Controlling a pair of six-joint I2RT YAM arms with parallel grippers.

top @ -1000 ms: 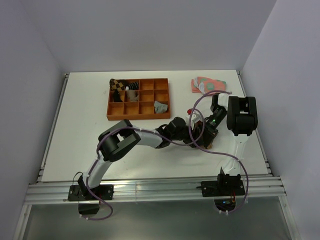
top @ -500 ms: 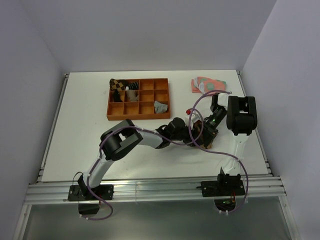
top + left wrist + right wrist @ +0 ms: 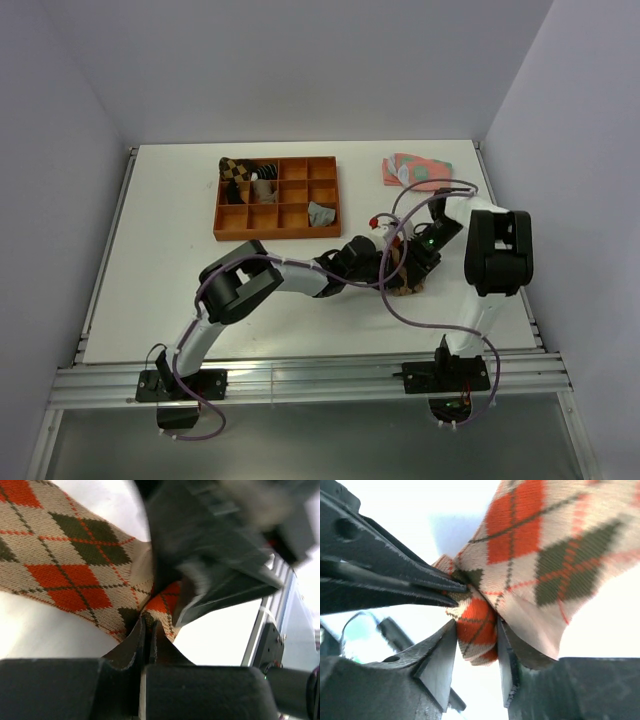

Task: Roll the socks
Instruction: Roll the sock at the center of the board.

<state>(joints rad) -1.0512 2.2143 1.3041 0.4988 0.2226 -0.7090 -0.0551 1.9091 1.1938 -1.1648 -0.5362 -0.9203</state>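
A tan argyle sock (image 3: pixel 65 555) with orange and dark-brown diamonds lies on the white table right of centre (image 3: pixel 405 275), between both grippers. My left gripper (image 3: pixel 148 625) is shut on the sock's folded edge, its fingers pressed together on the fabric. Facing it, my right gripper (image 3: pixel 476 630) holds an orange fold of the same sock (image 3: pixel 545 545) that fills the gap and touches both fingers. The left fingers (image 3: pixel 420 587) pinch just above that fold. A grey sock (image 3: pixel 320 213) lies in the tray's right-hand compartment.
The orange compartment tray (image 3: pixel 277 222) stands at the back centre-left, with another argyle piece (image 3: pixel 237 170) in its top-left cell. Pink-and-green socks (image 3: pixel 415 170) lie at the back right. Purple cables loop over the arms near the sock.
My left gripper has closed onto the sock's edge. The right arm's upper links have swung right and its jaws have widened a little around the fold.
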